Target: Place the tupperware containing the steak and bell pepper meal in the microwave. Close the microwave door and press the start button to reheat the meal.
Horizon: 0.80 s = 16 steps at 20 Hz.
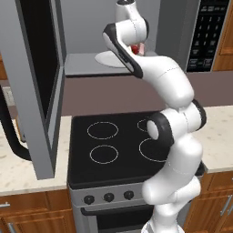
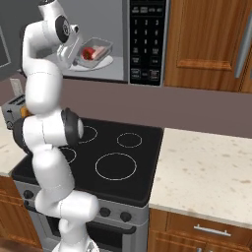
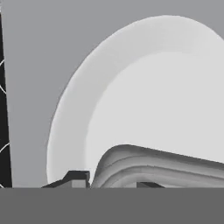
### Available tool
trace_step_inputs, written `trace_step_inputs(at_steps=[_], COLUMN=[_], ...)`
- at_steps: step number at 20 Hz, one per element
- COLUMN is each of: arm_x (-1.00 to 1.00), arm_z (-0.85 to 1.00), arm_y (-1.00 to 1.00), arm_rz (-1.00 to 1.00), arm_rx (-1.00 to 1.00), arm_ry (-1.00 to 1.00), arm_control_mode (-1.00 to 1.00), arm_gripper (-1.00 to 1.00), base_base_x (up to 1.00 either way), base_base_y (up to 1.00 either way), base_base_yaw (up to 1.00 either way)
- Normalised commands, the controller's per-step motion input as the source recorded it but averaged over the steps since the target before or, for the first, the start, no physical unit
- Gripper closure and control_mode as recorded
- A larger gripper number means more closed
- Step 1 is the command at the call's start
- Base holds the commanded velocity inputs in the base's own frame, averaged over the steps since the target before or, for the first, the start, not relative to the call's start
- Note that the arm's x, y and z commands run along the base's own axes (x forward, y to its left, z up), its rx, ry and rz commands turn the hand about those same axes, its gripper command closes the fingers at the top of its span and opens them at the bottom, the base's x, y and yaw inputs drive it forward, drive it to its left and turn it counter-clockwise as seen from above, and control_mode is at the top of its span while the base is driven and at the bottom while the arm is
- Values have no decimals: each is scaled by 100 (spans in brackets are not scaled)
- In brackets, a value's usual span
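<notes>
The arm hides much of the microwave [image 1: 86, 63] in the left base view, where the one tupperware [image 2: 97, 51] is covered but for a red scrap of food beside the wrist. From the right base view the tupperware is tilted inside the microwave just over the single white plate [image 2: 106, 63], with two pieces of food in it, a red round lump [image 2: 88, 53] and a pinkish slab [image 2: 98, 50]. The fingers [image 3: 78, 176] are at the container's near left rim; in the hand view a dark tip rises on each side of the clear rim, cut off at the bottom, and I cannot tell whether they pinch the rim or stand just clear of it. The microwave door [image 1: 43, 86] stands swung out to the left of the microwave, its top and left edge cut off by the frame. The mouth of the microwave is taken up by the forearm, with bare cavity floor around the plate. The keypad [image 2: 145, 42] on the microwave's right has nothing in front of it. Below the microwave lies one stove [image 2: 123, 157] with four burner rings, some crossed by the arm; three knobs [image 1: 108, 197] show in the left base view, any others being behind the arm. A counter [image 2: 206, 167] lies right of the stove, and a toaster [image 2: 14, 111], half hidden, sits to its left.
</notes>
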Motion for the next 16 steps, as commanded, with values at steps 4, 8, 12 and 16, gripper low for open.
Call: trace_step_inputs(at_steps=[4, 8, 12, 16], arm_x=[78, 21, -16, -50], arm_z=[-21, -8, 0, 0], arm_y=[13, 17, 3, 0], arm_rz=[0, 1, 0, 0], arm_rx=[-2, -3, -4, -4], arm_ry=[0, 0, -14, -27], arm_control_mode=[-100, -100, -100, -100], arm_gripper=[100, -100, -100, -100], base_base_x=[0, 0, 0, 0], base_base_y=[0, 0, 0, 0], base_base_yaw=[0, 0, 0, 0])
